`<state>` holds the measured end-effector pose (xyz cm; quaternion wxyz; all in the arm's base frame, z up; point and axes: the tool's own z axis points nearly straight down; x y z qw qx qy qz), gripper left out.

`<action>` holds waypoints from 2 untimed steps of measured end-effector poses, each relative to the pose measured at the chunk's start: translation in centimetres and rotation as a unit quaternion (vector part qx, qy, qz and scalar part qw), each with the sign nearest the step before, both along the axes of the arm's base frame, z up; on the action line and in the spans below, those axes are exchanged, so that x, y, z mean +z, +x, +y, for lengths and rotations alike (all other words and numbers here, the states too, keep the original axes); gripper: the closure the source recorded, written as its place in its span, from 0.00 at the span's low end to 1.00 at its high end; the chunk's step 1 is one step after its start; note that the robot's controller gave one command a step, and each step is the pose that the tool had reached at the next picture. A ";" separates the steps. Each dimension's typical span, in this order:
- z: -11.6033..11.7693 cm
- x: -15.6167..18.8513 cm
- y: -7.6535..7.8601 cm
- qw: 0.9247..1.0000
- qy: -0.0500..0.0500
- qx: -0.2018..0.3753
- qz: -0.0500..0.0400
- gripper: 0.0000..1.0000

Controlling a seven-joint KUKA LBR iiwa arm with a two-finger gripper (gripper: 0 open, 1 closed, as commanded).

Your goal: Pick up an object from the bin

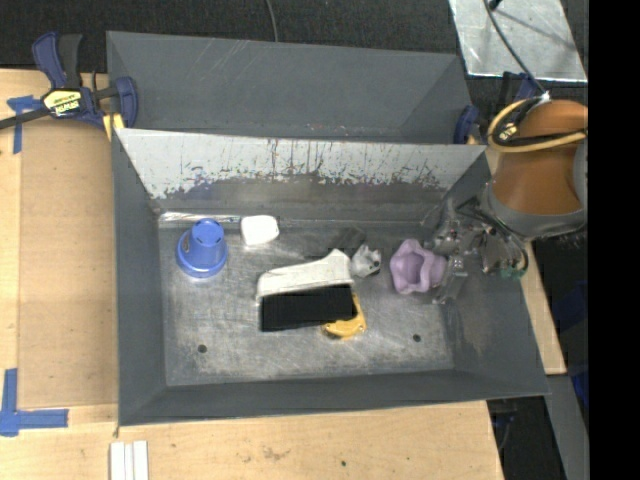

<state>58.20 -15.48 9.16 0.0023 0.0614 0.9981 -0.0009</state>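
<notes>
The gripper [455,256] hangs low at the right end of the grey metal bin [300,183], close to where the floor meets the right wall. Its dark metalwork is too tangled from here, so I cannot tell whether the claw is open or closed, and I see nothing held in it.

Just beside it, toward the view's left, lies a crumpled lilac lump [413,266], soft-looking and about as tall as it is wide, with no clear long axis. They look close enough to be touching, though I cannot be sure. It is by far the nearest thing.

Farther left are a small grey-white piece [367,260], then a black block with a white top [305,310] and a yellow scrap [345,328] at its corner. A blue cap [204,248] and a white lump [259,230] sit close together at the far end.

By my reckoning, a pick of the lilac lump would need a short shift left.
</notes>
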 end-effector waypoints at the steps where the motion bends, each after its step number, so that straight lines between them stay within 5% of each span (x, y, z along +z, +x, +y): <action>1: 0.0 0.8 0.0 1.000 0.000 0.000 0.000 1.00; 2: 0.0 1.5 0.0 1.000 0.000 0.000 0.000 1.00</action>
